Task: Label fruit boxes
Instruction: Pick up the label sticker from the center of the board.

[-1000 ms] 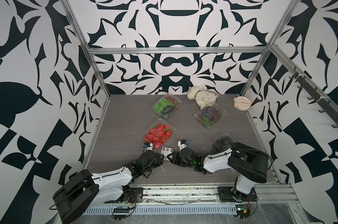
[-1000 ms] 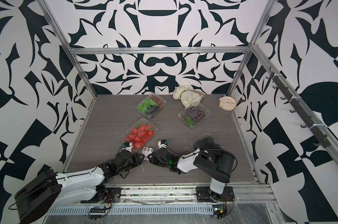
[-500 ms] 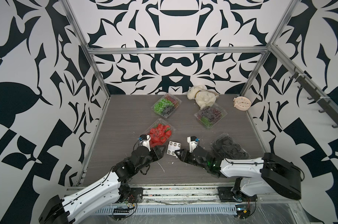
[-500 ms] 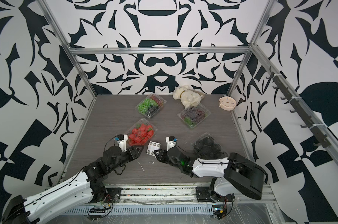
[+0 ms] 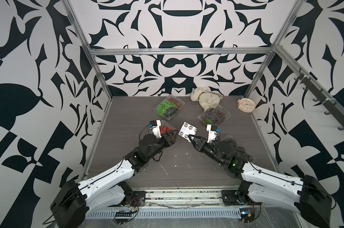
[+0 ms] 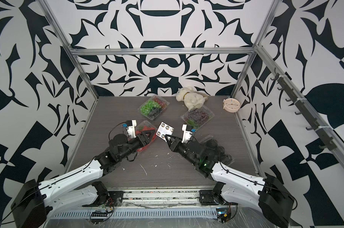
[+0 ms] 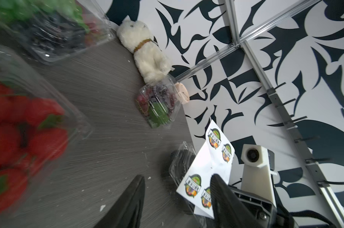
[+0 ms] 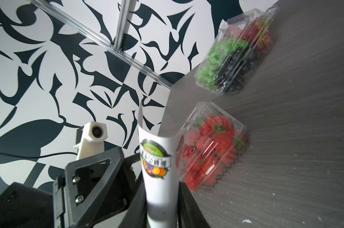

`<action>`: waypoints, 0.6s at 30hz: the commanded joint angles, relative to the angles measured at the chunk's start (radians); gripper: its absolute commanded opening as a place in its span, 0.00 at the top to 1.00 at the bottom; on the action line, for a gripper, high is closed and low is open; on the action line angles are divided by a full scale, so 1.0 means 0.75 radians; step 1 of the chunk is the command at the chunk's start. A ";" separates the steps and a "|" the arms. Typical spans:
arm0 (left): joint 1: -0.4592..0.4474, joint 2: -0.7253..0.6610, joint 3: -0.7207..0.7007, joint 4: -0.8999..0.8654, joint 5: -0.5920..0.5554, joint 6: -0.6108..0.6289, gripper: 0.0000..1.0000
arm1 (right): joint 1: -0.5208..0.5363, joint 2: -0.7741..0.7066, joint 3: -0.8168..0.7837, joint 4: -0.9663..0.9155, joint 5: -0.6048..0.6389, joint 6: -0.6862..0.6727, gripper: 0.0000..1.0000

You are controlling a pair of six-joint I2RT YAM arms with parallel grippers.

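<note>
Broadly, the grey wood-grain tabletop [image 5: 127,122] carries four clear plastic clamshell fruit boxes, spread apart, probably so that each lid can be reached alone. The red strawberry box [image 5: 166,129] lies just beyond the left gripper [image 7: 177,178]. The box of green and dark grapes [image 5: 168,107] sits farther back, and the box of purple and green grapes [image 5: 214,116] is back toward the right. The black avocado box [image 6: 214,146] is partly hidden under the right arm. No lid shows a label that I can make out. The right gripper [image 8: 161,189] is clamped on one edge of the white sticker sheet [image 5: 187,129] and holds it clear of the table, probably to present it for peeling. The left gripper's jaws stand apart, empty, just beside the sheet's edge. Round multicoloured fruit labels [image 7: 193,184] dot the sheet's face.
</note>
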 commanded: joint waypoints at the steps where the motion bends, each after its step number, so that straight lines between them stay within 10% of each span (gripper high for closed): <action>1: 0.006 0.067 0.061 0.245 0.102 -0.040 0.44 | -0.005 -0.025 0.057 0.139 0.011 -0.038 0.70; 18: 0.008 0.197 0.017 0.568 0.147 -0.141 0.73 | -0.015 -0.027 0.032 0.209 0.026 -0.002 0.70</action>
